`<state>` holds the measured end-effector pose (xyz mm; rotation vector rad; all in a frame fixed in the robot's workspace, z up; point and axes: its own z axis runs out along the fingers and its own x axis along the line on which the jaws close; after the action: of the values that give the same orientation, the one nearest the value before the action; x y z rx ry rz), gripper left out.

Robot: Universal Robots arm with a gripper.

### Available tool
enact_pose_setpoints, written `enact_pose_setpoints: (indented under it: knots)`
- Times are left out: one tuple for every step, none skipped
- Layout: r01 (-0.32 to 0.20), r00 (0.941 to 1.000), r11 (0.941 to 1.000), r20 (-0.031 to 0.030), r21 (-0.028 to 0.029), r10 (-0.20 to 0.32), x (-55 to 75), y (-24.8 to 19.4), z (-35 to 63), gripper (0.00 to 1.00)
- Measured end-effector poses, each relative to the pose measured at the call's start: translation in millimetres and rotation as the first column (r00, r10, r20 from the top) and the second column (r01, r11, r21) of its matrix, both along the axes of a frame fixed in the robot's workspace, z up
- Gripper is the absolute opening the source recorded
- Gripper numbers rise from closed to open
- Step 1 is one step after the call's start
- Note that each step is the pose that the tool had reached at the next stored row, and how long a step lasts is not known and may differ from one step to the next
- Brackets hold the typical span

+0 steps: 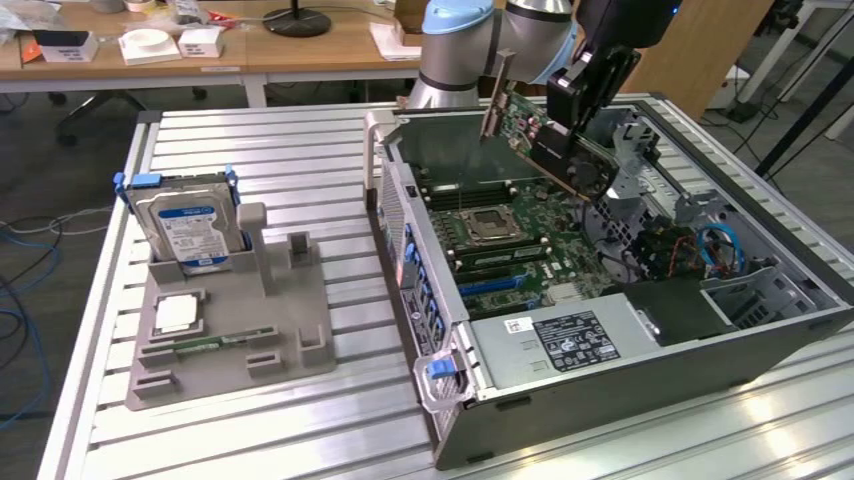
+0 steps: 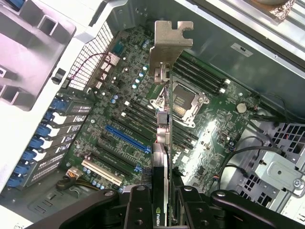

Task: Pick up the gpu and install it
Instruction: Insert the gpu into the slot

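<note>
The black end effector point(image 1: 577, 100) is clamped on the flat green-and-black gpu card point(image 1: 541, 150). It holds the card on edge above the green motherboard point(image 2: 138, 93) inside the open grey computer case point(image 1: 641, 385), probably so the card's connector edge can meet the long blue slot point(image 2: 126, 138). The silver processor socket point(image 2: 183, 101) and black memory slots point(image 2: 200, 71) lie close by. On the slatted aluminium tabletop point(image 1: 267, 430), the blue-labelled hard drive point(image 1: 187, 225) stands in a grey holder point(image 1: 267, 330), well apart.

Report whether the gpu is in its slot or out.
Out. The gripper holds the gpu in the air above the motherboard, not seated.
</note>
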<state>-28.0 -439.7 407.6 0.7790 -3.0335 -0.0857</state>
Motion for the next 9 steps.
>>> enact_pose_setpoints:
  knots:
    - [-0.001, 1.0, 1.0, -0.0001, 0.0, 0.001, 0.0, 0.0, 0.0, 0.26]
    - [-0.002, 1.0, 1.0, 0.0, 0.0, 0.002, 0.0, 0.0, 0.0, 0.26]
    - [-0.002, 1.0, 1.0, 0.0, 0.0, 0.002, 0.0, 0.0, 0.0, 0.26]
    - [-0.003, 1.0, 1.0, 0.0, 0.0, 0.003, 0.0, 0.0, 0.0, 0.26]
    - [-0.004, 1.0, 1.0, 0.0, 0.0, 0.004, 0.0, 0.0, 0.0, 0.26]
    - [-0.005, 1.0, 1.0, 0.0, 0.0001, 0.005, 0.0, 0.0, 0.0, 0.26]
    - [-0.005, 1.0, 1.0, 0.0, 0.0002, 0.005, 0.0, 0.0, 0.0, 0.26]
    - [-0.006, 1.0, 1.0, 0.0, 0.0003, 0.006, 0.0, 0.0, 0.0, 0.26]
    - [-0.007, 1.0, 1.0, 0.0, 0.0003, 0.007, 0.0, 0.0, 0.0, 0.26]
